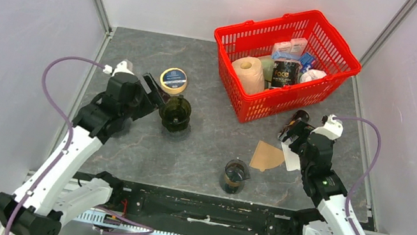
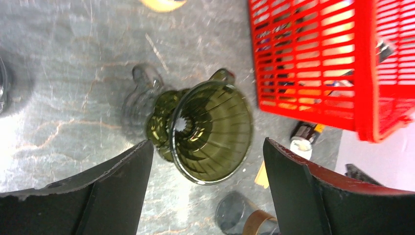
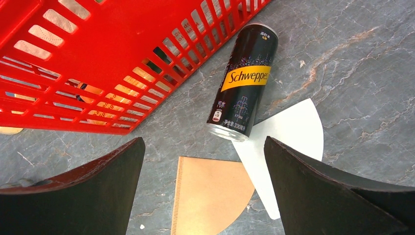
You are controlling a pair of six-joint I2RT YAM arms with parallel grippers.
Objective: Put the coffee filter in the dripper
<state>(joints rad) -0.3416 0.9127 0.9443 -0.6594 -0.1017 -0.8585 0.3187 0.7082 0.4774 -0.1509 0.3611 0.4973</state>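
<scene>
Two filters lie under your right gripper (image 3: 203, 142), and that is the first trap: the brown filter (image 3: 210, 193) at the bottom centre of the right wrist view meets the white filter (image 3: 288, 142) along one edge. Which lies on top I cannot tell, so a pinch near that seam could lift both or drag the wrong one. The Schweppes can (image 3: 243, 81) lies on its side with its lower end on the white filter. Pull that sheet and the can may roll toward the red basket (image 3: 73, 63) or across the brown paper. Your right pincer is spread wide and holds nothing. Both papers lie flat on the table (image 3: 362, 58), so the tips may skid over the paper and crumple it instead of catching an edge. The dripper (image 2: 210, 122) sits left of centre in the top view, apparently mouth up. The left gripper (image 2: 208, 143) hovers open above the dripper without touching it, so a careless move down could tip the glass. The glass cup (image 1: 234, 177) at lower centre of the top view stands near the route from the filters to the dripper, so a low carry could clip it. A filter delivered folded flat would likely perch on the rim instead of seating.
</scene>
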